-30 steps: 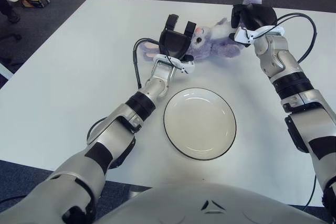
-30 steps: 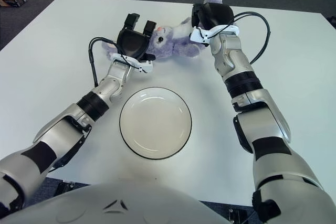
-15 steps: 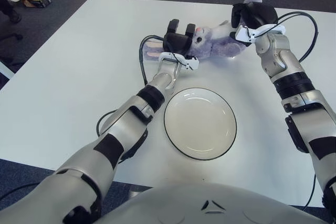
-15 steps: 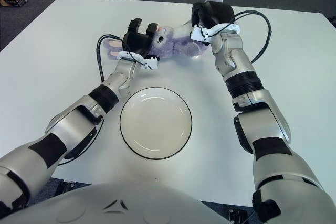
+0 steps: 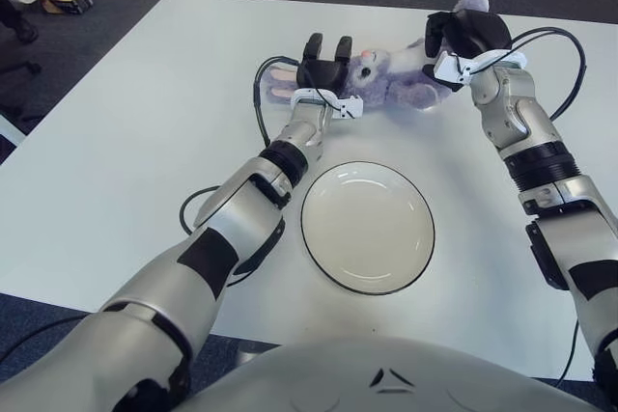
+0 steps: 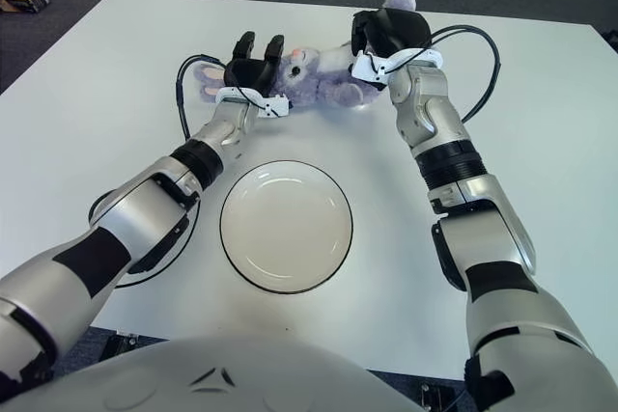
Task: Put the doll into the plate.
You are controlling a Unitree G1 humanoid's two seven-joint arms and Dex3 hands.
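Both arms are stretched out to the far side of the white table (image 5: 116, 142), where a soft purple plush rabbit doll (image 5: 386, 82) lies on its side between the two hands. The left hand (image 5: 323, 67) is at the doll's head and ears with its black fingers (image 5: 314, 45) raised and spread, gripping nothing that I can see, while the right hand (image 5: 465, 34) is closed over the doll's other end. The round white plate with a dark rim (image 5: 368, 228) sits empty on the near side of both hands, apart from the doll.
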